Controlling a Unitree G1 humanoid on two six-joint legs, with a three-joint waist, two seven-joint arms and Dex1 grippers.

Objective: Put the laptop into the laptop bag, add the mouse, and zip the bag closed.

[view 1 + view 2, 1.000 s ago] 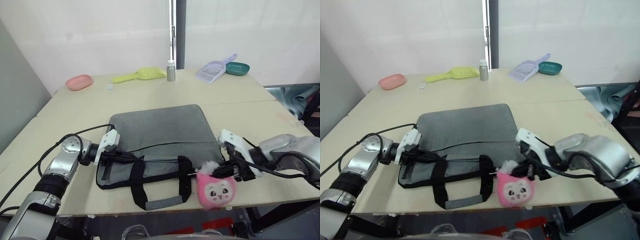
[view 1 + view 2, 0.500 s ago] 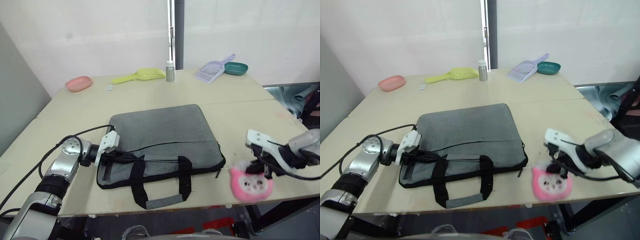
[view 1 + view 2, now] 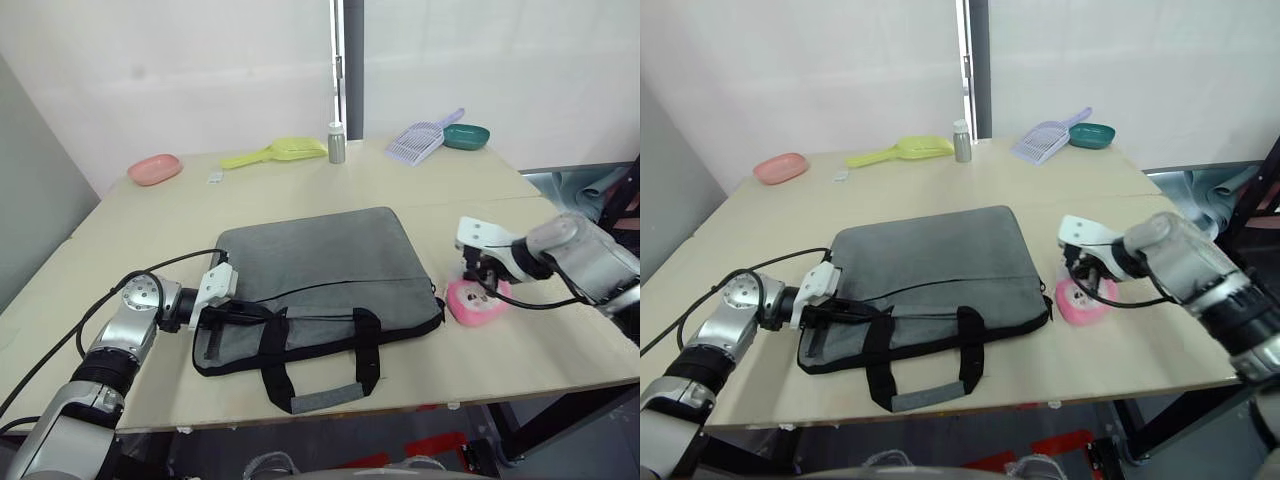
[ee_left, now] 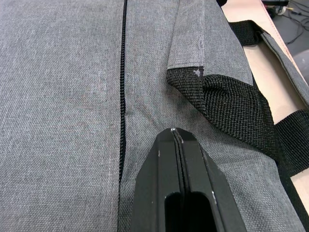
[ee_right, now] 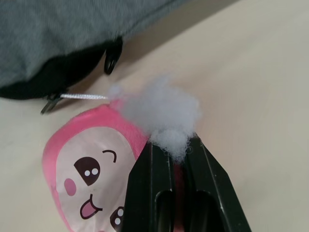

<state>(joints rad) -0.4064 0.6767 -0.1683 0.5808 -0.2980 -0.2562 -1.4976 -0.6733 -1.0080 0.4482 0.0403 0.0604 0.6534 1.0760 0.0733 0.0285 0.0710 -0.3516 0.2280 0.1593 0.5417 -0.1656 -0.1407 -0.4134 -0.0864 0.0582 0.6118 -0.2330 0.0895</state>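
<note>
I see the laptop bag [image 3: 320,280] lying flat on the table, near the front edge: grey fabric, black trim, rectangular. Its black zipper [image 4: 122,96] runs across the top face and looks closed along the stretch I can see. Black strap handles [image 3: 320,370] with a grey middle lie toward the front edge, spread flat. A small black zipper pull [image 5: 112,57] hangs at the bag's right corner.

Pink plush toy [image 3: 476,302] beside bag's right side; pink dish [image 3: 153,168], yellow scoop [image 3: 274,152] far side.
</note>
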